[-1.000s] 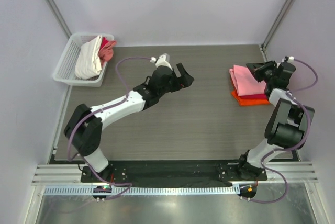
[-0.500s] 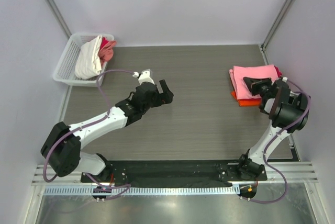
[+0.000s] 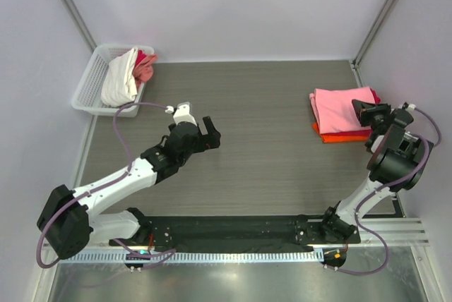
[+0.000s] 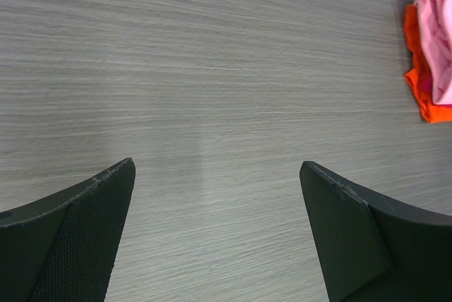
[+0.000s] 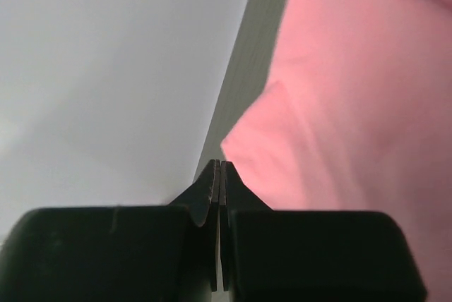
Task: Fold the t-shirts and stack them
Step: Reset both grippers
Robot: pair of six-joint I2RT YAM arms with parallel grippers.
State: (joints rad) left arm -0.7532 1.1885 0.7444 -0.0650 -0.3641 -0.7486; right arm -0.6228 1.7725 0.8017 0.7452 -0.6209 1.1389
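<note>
T-shirts not yet folded sit bunched in the basket at the far left corner of the worktop: a white shirt with a reddish-pink shirt tucked behind it. Our left hand has its fingers spread wide and holds nothing, hovering over bare worktop left of centre. It faces the right side, so its wrist view catches the folded stack at the far edge and not the basket, which lies behind it, to the left and farther back. The white shirt's long axis runs from the basket's far end to its near end. Our right hand has its fingers pressed together on nothing. It sits at the right edge of the folded pink shirt, which lies on an orange shirt; whether it touches the cloth we cannot tell. We judge the left arm much the nearer to the basket, though it must turn round toward it.
</note>
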